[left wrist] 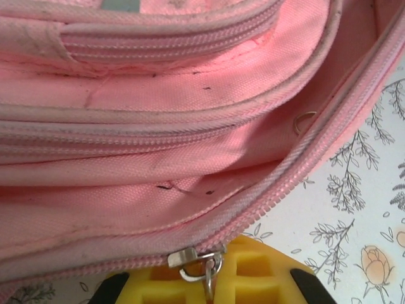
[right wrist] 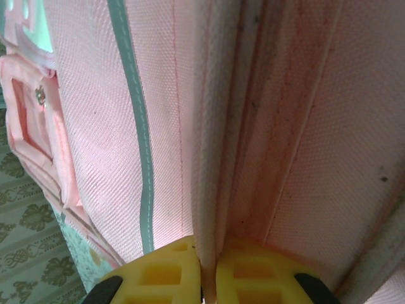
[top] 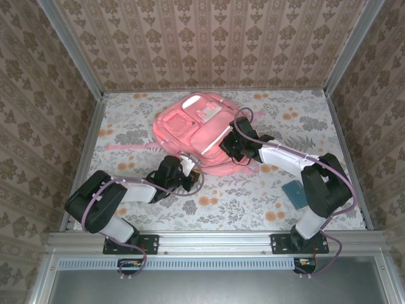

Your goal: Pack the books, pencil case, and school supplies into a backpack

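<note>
Zipper step, it seems: left fingers (left wrist: 253, 282) pinch the zipper pull (left wrist: 204, 265), right fingers (right wrist: 164, 275) clamp a seam (right wrist: 209, 158) of the pink backpack (top: 190, 126); next, a steady tug

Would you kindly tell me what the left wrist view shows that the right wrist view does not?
Left wrist: a metal zipper pull caught in the shut left pincer, the zipper track curving up to the right, and the floral table cover.
Right wrist: a teal stripe running down the fabric, and a raised seam pinched in the shut right pincer.
Both: the pink backpack seen very close, with yellow fingers at the bottom edge.
</note>
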{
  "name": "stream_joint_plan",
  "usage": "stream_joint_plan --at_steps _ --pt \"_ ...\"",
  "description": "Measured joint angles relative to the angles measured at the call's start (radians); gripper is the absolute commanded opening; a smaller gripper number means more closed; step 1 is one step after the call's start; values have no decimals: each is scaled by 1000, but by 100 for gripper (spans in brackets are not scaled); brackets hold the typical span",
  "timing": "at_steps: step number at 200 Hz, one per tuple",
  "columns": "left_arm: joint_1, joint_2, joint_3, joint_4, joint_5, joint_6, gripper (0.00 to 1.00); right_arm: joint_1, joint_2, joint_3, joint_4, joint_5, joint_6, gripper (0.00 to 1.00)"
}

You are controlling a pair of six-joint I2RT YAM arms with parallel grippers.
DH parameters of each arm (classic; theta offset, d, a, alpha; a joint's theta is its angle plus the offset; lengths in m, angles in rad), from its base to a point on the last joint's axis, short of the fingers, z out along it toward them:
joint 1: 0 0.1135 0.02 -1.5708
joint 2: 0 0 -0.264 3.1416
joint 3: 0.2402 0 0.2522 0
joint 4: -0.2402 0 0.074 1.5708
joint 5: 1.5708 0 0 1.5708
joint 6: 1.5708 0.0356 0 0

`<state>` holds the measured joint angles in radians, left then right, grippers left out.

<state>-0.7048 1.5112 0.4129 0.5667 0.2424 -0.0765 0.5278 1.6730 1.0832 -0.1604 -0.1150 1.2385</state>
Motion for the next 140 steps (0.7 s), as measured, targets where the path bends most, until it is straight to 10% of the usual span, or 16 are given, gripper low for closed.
stream_joint_plan --at_steps 56,99,140 --pt "-42 1 32 -7 29 -15 1 19 28 0 50 12 15 8" --pt "-49 16 69 -8 68 -71 57 4 29 0 56 23 -6 11" --pt "-14 -77 80 -103 61 -172 77 -57 28 0 27 19 -115 28"
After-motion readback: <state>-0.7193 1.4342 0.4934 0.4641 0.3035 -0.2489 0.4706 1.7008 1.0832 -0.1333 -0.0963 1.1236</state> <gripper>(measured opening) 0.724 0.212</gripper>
